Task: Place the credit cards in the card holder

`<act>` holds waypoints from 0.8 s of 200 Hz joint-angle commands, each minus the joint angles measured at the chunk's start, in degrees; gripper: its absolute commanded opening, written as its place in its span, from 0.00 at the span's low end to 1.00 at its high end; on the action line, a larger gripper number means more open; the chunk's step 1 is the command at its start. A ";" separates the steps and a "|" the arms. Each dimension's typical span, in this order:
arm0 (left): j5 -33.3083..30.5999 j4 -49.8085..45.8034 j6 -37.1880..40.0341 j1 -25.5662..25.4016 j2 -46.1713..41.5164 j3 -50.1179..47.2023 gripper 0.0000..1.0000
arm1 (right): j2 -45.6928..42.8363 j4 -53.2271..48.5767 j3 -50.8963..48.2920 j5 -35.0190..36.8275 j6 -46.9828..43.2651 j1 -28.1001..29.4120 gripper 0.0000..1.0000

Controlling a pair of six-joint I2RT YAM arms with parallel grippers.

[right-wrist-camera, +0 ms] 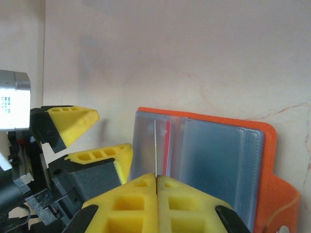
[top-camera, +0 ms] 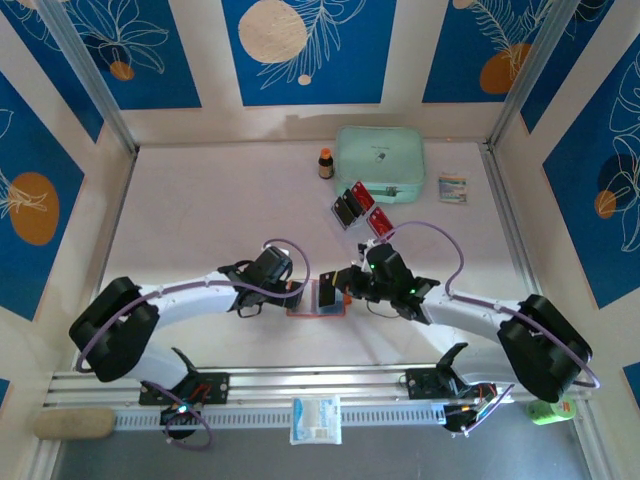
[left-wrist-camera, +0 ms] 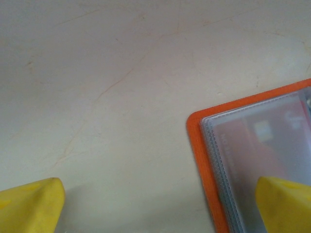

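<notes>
No readable text; print on silver label, mint pouch logo too small

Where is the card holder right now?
In the top view the card holder lies open on the table, near the middle, between the left gripper and the right gripper.

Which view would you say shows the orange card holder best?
Right wrist: the card holder lies open, most of its inside visible. Left wrist catches one corner; top external shows it small, partly covered.
</notes>
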 commanded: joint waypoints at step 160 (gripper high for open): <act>-0.60 1.10 -0.20 -0.30 -0.06 -4.03 1.00 | 7.92 8.73 1.56 4.92 0.18 2.16 0.00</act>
